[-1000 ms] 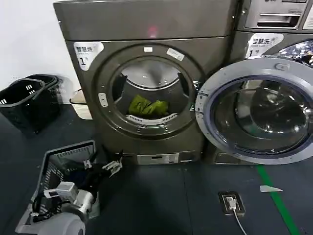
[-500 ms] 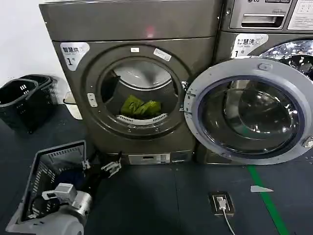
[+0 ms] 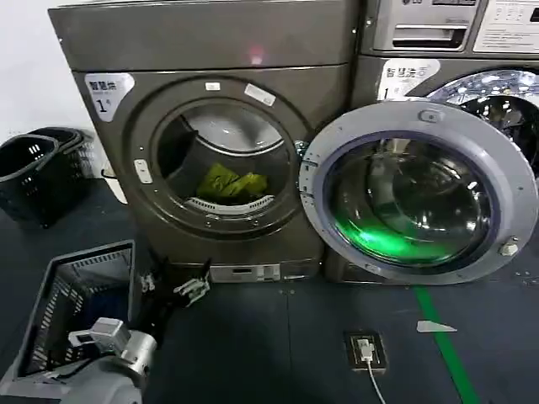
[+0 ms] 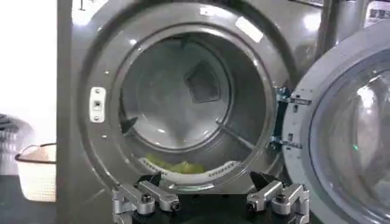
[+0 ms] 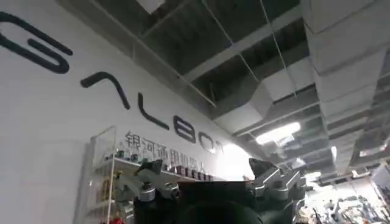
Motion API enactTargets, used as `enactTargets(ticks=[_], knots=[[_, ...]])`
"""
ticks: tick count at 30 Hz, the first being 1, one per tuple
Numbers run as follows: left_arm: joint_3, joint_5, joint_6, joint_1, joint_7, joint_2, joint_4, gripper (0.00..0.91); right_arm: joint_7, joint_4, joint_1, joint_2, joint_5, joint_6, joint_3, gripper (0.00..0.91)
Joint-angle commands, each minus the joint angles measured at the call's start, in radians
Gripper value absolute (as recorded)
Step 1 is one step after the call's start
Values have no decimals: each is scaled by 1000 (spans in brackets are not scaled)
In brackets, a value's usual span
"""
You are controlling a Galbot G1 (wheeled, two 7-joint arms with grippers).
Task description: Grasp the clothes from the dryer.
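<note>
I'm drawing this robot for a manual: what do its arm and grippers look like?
The left arm has rounded silver-grey casing, a small white block on top and black cabling. The left gripper has a black body, with two silver metal fingers bolted on and ending in black pointed tips. The right gripper looks the same.

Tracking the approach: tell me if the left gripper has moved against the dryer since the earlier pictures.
Yes. The left gripper has shifted rightward along the dryer, nearer its lower front panel.
</note>
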Motion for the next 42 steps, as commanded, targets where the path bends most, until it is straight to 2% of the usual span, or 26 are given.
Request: enactTargets(ticks=[1,9,22,42], knots=[[-2,19,-16,-2,9,0,3,907,-6,4,1,-2,6,40,4,907],[2,29,-32,-11,17,-6,6,907,-23,1,0,-3,22,45,15,907],[5,67,8,-18,-48,-6,13,907,-30,-7,-13,-7,26,57,34,907],[7,87,12,-21,-72,12,16,907,-38,1,-47,16,47,73,62,907]])
